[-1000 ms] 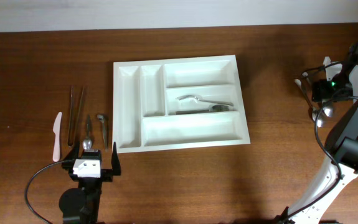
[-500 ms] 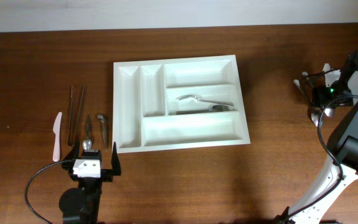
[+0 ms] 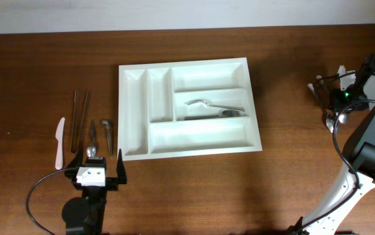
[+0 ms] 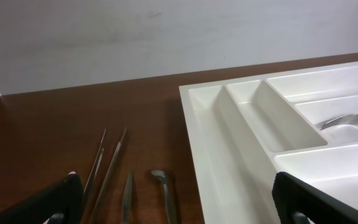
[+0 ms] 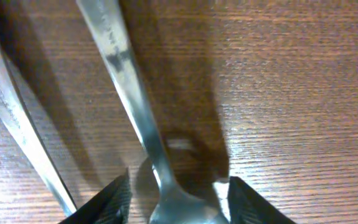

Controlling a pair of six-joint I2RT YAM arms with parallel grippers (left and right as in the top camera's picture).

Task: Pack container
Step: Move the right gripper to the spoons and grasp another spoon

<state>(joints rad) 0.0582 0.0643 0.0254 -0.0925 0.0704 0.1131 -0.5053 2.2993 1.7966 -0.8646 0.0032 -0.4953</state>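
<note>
The container [image 3: 200, 136], a big white tray, lies in the middle of the overhead frame on the brown table [image 3: 291, 183], a little turned. In its middle long compartment lie some metal utensils [image 3: 214, 107]; the other compartments show only white plastic.

Left of the tray, apart from it, several pieces lie in a row: a white plastic knife [image 3: 59, 142], two thin dark sticks [image 3: 79, 119], a small spoon [image 3: 92, 138] and a short metal piece [image 3: 108, 134].

The left gripper [image 3: 98, 166] is at the lower left of the overhead frame, just below this row. Its fingers are spread wide and hold nothing.

The right gripper [image 5: 179, 205] is at the right edge of the overhead frame, well apart from the tray, low over the table. Its fingers are spread, one on each side of a metal spoon handle [image 5: 126, 81], with a narrow gap on both sides. A second metal handle [image 5: 17, 118] lies just beside, at the left of this view.
</note>
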